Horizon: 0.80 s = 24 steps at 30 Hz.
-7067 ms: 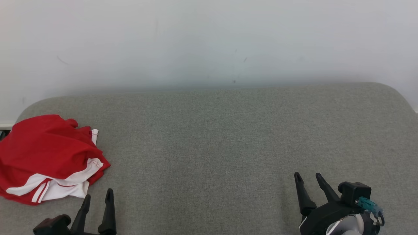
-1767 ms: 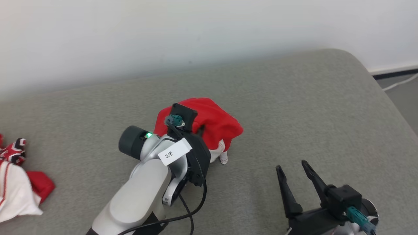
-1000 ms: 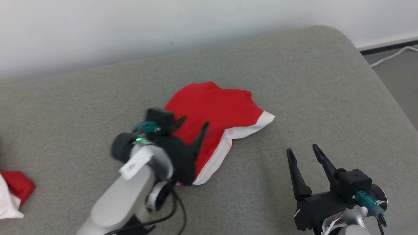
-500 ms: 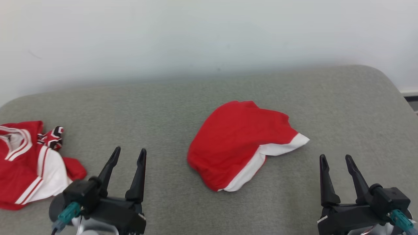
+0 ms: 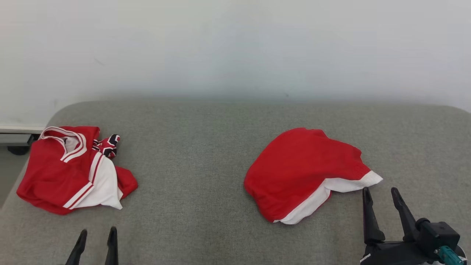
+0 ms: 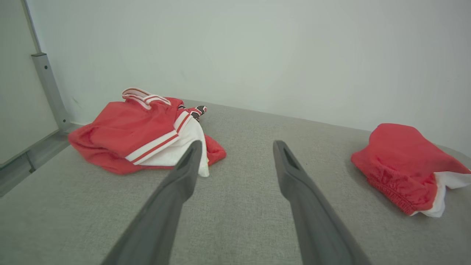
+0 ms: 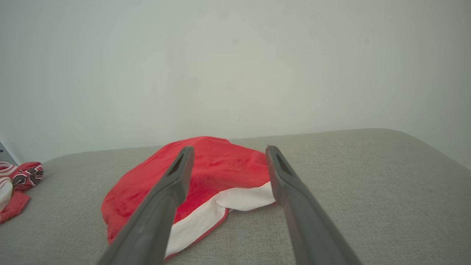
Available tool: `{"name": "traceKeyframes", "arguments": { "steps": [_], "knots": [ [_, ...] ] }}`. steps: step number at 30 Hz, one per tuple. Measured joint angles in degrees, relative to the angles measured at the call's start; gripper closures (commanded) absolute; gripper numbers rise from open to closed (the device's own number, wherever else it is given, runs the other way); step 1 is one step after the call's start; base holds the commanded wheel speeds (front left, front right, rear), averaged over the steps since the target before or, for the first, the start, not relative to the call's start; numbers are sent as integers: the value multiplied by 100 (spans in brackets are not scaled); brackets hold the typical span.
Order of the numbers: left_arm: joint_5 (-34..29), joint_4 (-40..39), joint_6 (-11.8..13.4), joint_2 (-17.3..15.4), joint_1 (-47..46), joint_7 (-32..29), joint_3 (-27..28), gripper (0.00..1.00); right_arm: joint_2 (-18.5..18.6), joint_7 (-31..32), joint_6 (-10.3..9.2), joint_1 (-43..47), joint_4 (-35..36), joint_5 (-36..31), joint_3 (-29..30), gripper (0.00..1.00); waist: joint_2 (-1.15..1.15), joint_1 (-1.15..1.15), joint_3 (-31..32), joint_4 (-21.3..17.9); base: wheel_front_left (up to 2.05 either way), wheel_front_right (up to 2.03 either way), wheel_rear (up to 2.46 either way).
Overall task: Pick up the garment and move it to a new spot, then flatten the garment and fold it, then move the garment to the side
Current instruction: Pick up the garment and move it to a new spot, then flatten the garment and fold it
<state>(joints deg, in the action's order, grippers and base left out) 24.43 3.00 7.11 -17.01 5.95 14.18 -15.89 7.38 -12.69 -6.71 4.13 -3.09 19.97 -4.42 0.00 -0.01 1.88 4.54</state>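
A pale, bare wall (image 5: 235, 44) stands behind a grey, fabric-covered worktop (image 5: 198, 147) with rounded far corners.

On the worktop's left part lies a crumpled red and white jersey (image 5: 62, 173), its striped collar turned up towards the wall and a black-patterned scrap at its inner edge. It appears again in the left wrist view (image 6: 128, 132), and its edge shows at the far left of the right wrist view (image 7: 18, 176).

The garment (image 5: 301, 165) lies right of the middle, well apart from the jersey. It is a loose red mound with a white band along its near side and a white corner pointing right. The left wrist view shows it off to the right (image 6: 401, 158), with its gathered red edge facing the camera.

The right gripper (image 5: 379, 190) sits at the lower right, fingers spread wide and pointing towards the wall. It holds nothing. Its left fingertip is just beside the garment's white corner but apart from it. In its own view (image 7: 230, 149) the garment (image 7: 224, 165) lies straight ahead, seen between the two fingers.

The left gripper (image 5: 98, 231) shows as two fingertips at the lower left, near the jersey's front edge but clear of it. In its wrist view (image 6: 238, 144) the fingers stand wide apart over bare fabric, holding nothing.
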Motion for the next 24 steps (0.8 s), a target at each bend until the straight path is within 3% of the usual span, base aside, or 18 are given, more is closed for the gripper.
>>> {"name": "traceKeyframes", "arguments": {
  "steps": [9,24],
  "knots": [
    [-129,-263,0,-267,454,0,-76,0,10,14,62,3,-278,1,-33,0,0,0,58,10,0,0,0],
    [-132,-606,0,-230,552,-7,-143,0,55,69,66,2,-403,-21,-82,0,0,1,0,-83,0,0,0]
  ]
}}
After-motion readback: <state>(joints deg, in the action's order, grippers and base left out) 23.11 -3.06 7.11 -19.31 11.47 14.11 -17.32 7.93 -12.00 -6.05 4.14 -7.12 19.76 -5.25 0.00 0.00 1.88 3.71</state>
